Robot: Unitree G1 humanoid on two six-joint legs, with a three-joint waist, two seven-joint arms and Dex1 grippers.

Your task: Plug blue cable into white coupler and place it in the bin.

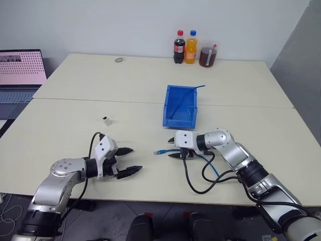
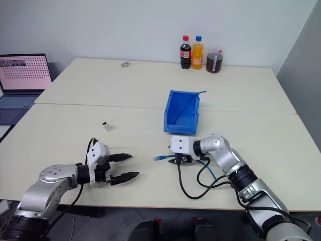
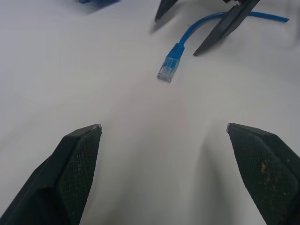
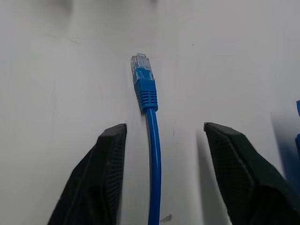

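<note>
we hold our right gripper (image 4: 161,178) wide astride the blue cable (image 4: 152,140), its plug just ahead, ready to pinch it, while our left gripper (image 1: 126,161) waits wide open, the white coupler (image 1: 106,120) and the bin (image 1: 173,120) well beyond

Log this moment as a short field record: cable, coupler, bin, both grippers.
blue cable: lying on the table, clear plug free and unplugged
white coupler: alone on the table, apart from the cable
bin: upright beyond the cable; a thin blue wire runs inside it and pokes over the rim
left gripper: open, holding nothing
right gripper: open, fingers straddling the cable behind its plug
</note>
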